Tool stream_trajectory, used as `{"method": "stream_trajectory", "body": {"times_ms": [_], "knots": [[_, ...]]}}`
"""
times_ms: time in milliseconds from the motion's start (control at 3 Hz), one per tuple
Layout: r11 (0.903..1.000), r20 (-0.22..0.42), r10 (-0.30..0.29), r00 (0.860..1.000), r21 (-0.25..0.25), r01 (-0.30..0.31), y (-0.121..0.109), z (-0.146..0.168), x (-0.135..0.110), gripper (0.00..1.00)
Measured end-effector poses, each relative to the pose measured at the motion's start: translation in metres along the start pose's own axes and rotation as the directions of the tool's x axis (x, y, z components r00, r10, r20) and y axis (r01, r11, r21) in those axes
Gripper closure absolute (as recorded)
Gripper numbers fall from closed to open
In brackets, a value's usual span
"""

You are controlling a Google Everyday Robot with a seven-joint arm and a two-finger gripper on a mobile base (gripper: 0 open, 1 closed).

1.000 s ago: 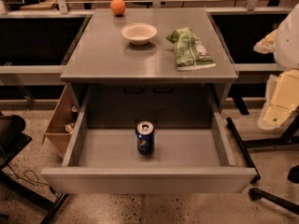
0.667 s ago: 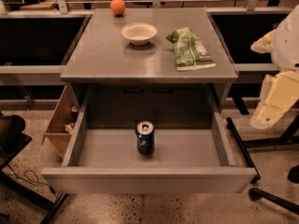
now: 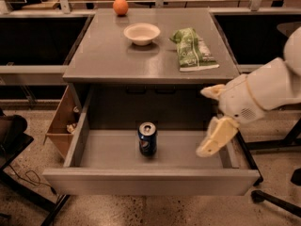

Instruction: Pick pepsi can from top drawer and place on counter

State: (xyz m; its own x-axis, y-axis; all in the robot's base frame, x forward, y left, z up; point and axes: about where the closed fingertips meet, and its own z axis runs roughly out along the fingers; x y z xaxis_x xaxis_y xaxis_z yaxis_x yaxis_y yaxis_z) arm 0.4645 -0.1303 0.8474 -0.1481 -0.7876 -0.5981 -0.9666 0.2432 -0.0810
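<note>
Camera view shows that my pincer [image 3: 203, 122] has swung in from the right and now hangs over the right edge of the drawer [image 3: 150, 180], jaws spread apart and holding nothing. The can [image 3: 147, 139] stands upright mid-floor, nearer the front edge and well apart from the pincer. The surface [image 3: 108, 60] above carries a bowl [image 3: 141, 33], a bag [image 3: 193, 55] and an orange [image 3: 120, 6] at its back edge. I judge the approach has begun, with the grasp not yet made.
</note>
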Motion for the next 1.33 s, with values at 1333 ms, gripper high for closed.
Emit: {"method": "stream_trajectory", "body": {"times_ms": [1333], "knots": [[0.9866, 0.688, -0.072, 0.722, 0.155, -0.050, -0.070, 0.188, -0.105, 0.00]]}}
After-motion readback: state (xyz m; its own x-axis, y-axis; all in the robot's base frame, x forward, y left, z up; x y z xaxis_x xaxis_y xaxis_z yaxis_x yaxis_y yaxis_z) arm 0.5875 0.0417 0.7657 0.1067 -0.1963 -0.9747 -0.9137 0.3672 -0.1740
